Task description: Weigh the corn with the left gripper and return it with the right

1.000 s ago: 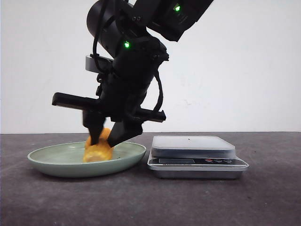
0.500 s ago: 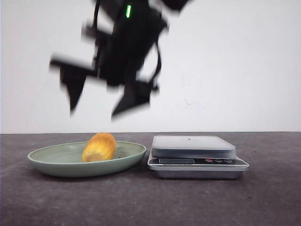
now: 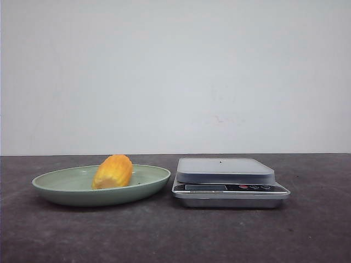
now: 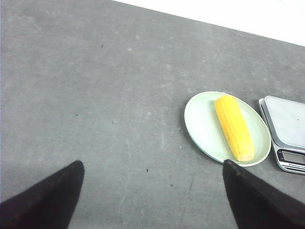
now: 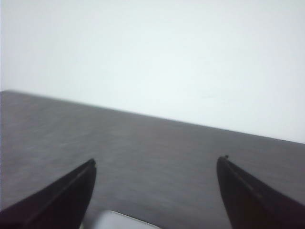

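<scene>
The yellow corn [image 3: 113,172] lies on its side in the green plate [image 3: 60,186], left of the silver scale [image 3: 226,171], whose platform is bare. Neither arm shows in the front view. In the left wrist view the corn [image 4: 233,127] lies lengthwise in the plate [image 4: 200,121] with the scale [image 4: 288,129] beside it. My left gripper [image 4: 152,164] is open and empty, high above the table and well away from the plate. My right gripper [image 5: 156,161] is open and empty, facing the far wall over the table, with a pale edge [image 5: 114,220] just below its jaws.
The dark grey tabletop [image 3: 175,235] stretches around the plate and scale. A white wall [image 3: 175,76] stands behind the table's back edge.
A moment ago a black gripper was down in the plate, its fingers around the corn. It let go, rose fast and left the front view. The corn stays in the plate, slightly shifted.
</scene>
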Motion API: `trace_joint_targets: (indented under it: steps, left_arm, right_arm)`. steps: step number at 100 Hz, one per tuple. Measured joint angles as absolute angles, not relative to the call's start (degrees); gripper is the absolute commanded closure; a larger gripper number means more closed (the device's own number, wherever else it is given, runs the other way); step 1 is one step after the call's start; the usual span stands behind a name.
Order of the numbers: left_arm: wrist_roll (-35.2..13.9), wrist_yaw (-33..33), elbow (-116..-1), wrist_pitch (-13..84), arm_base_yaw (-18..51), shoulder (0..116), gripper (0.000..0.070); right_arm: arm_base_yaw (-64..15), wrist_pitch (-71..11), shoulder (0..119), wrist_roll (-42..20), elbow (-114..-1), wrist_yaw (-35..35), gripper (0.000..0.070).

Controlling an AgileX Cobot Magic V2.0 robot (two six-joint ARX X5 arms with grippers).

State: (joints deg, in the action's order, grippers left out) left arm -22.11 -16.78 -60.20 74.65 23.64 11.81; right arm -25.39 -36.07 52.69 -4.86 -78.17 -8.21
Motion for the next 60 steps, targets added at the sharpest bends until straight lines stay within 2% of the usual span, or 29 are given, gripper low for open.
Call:
trace_joint_targets:
  steps: [24,41,60]
  left_arm:
    - [-22.1,-16.8,-60.2,68.4,23.6,11.8,0.0143]
    - [-22.0,-16.8,-60.2,68.0,23.6,11.8,0.0143]
    - [-21.6,-16.7,-57.7,67.2,23.6,11.8,0.0145]
  right_arm:
    - [-23.6,-52.4,33.4,-4.1,-78.2,-9.1,0.0189]
    - [-23.5,-63.7,23.6,-6.5,-74.4,-9.3,0.0189]
    - [-23.6,-68.5,11.4,-9.0,-62.8,-9.4,0.0190]
